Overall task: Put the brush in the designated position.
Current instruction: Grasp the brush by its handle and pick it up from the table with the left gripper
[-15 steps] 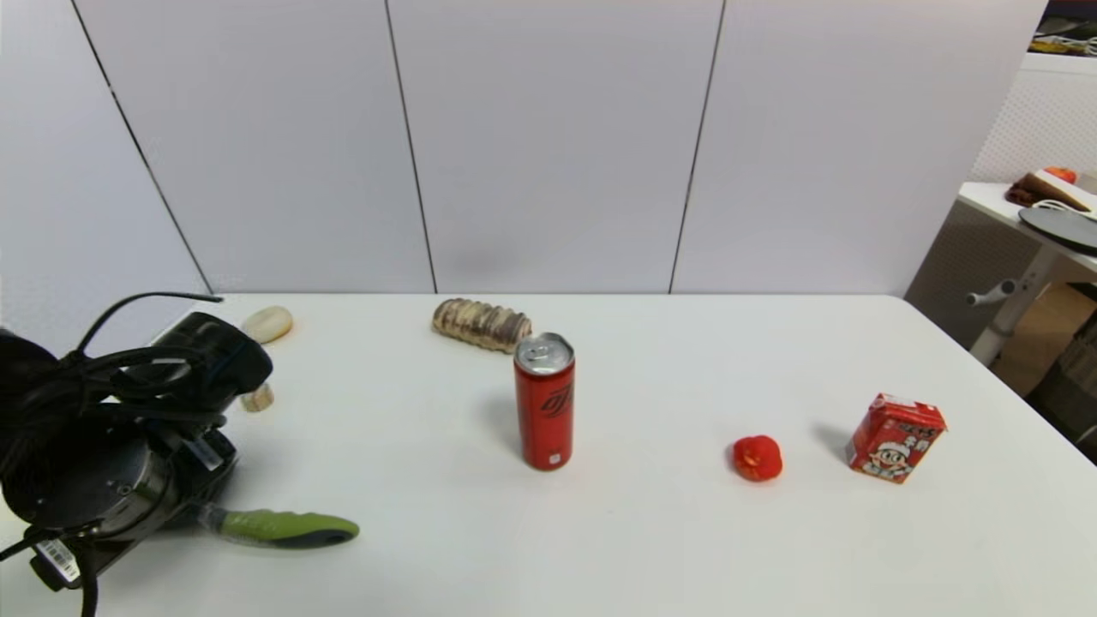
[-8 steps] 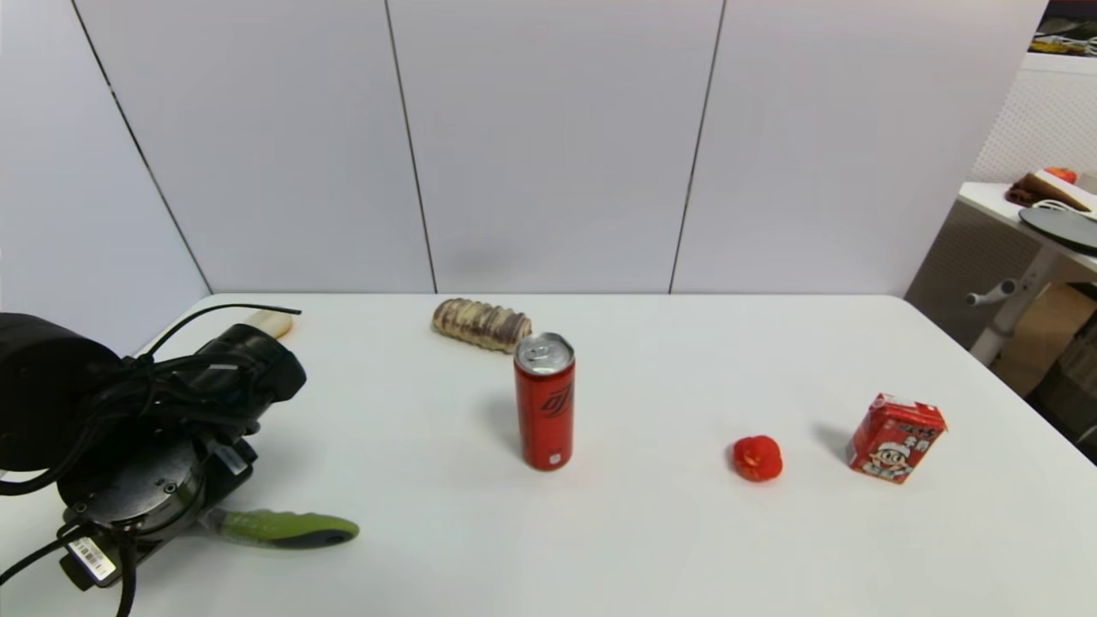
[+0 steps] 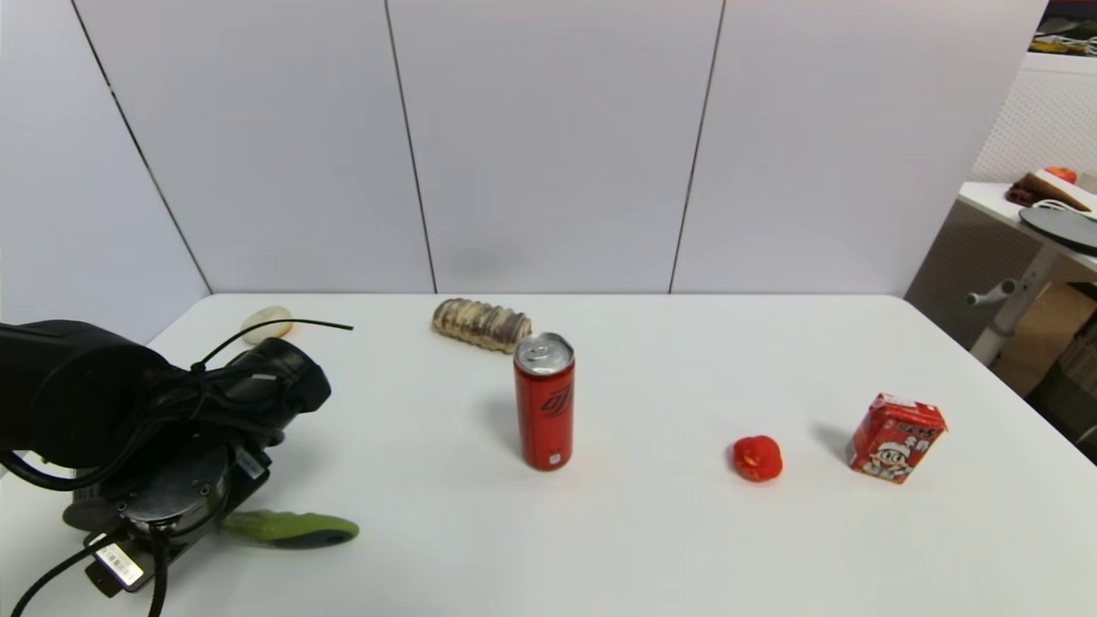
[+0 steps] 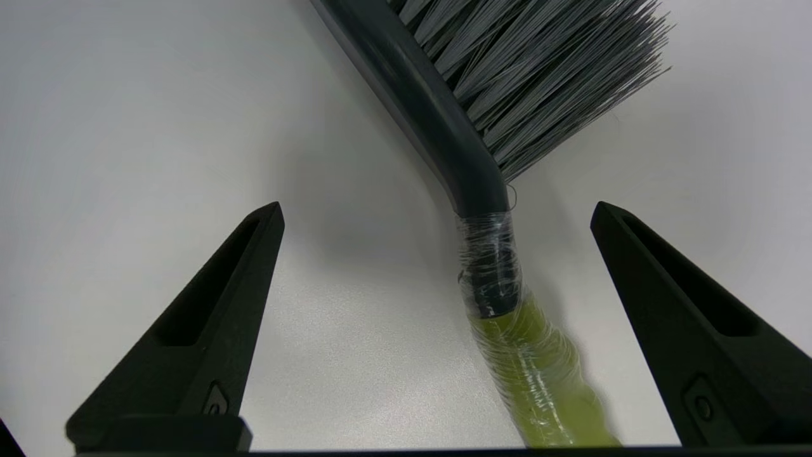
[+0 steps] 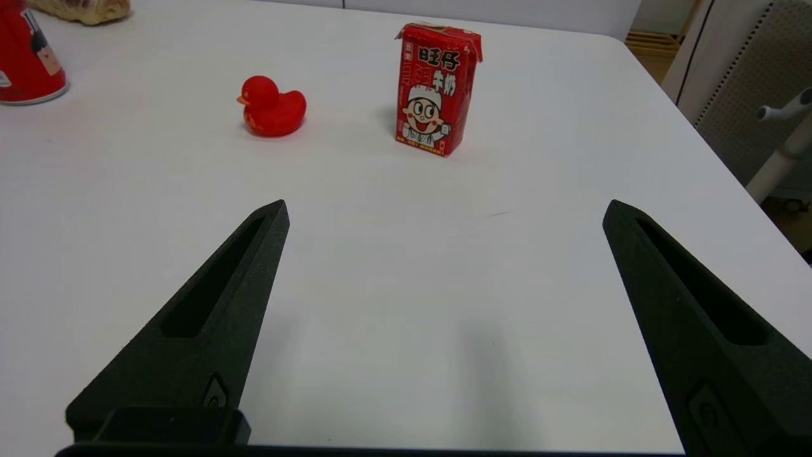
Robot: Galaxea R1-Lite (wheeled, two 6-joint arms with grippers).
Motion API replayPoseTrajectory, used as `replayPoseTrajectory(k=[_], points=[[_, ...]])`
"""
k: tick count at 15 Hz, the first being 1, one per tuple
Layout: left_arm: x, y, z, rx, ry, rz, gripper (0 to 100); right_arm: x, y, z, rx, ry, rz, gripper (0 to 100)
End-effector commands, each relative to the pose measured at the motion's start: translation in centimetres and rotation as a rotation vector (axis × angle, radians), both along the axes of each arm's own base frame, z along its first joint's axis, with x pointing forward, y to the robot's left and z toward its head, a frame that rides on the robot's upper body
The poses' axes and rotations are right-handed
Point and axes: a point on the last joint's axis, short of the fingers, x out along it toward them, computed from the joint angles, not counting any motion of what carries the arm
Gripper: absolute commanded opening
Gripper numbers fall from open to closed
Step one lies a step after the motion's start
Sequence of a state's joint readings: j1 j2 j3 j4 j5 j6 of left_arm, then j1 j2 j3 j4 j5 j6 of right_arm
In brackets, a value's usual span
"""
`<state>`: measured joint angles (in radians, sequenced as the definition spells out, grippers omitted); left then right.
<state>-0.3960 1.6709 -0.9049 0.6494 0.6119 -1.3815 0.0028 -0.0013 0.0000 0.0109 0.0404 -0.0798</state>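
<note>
The left gripper (image 4: 438, 212) hangs low over the near left part of the table (image 3: 651, 531), fingers (image 4: 216, 304) spread wide and holding nothing. Between them lies the brush (image 4: 469, 184), flat on the white top, touching neither finger. Its grey head and long bristles point away from the wrist, and the neck, wrapped in clear film, sits nearer one finger than the other. From the head view the arm covers the bristle end, and only the green handle of the brush (image 3: 291, 527) sticks out toward the table's middle.

Further in stands a red can (image 3: 544, 403), upright, well apart from the brush. Behind it lies a bread roll (image 3: 480, 324) near the back edge, and a pale rounded thing (image 3: 267, 324) sits at the far left corner. Off to the right are a small red duck (image 5: 271, 109) and a red carton (image 5: 436, 89), near each other.

The right gripper (image 5: 444, 216) is parked over the near right side of the table, also wide open and empty.
</note>
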Motion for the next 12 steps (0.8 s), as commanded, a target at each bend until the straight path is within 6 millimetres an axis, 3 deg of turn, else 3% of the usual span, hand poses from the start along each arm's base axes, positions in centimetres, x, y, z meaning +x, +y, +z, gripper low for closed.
replayPoseTrajectory(k=[1,12], points=[[0.26,-0.51,-0.68,0.01,0.015,0.005,100,0.02,0.0,-0.04,0.0,0.003,0.001,100],[0.73,-0.64,-1.57,0.087,0.005,0.044,100,0.02,0.0,-0.04,0.0,0.003,0.001,100]])
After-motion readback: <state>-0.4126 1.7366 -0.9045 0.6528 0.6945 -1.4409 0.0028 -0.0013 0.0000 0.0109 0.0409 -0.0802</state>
